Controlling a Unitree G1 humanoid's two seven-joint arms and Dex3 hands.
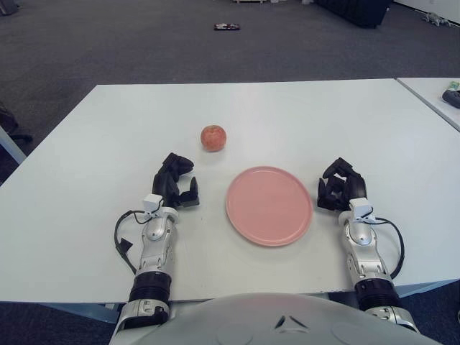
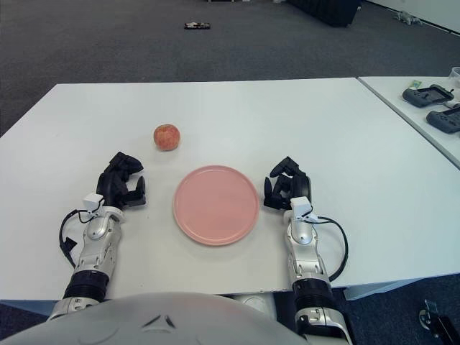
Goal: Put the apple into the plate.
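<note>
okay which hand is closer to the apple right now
Left. The left hand sits just short of the round red apple, slightly to its left. The right hand is to the right of the round pink plate, much farther away.

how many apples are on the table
1. The single apple sits on the white table, beyond the left hand and up-left of the empty pink plate. Nothing in view could hide another.
</note>
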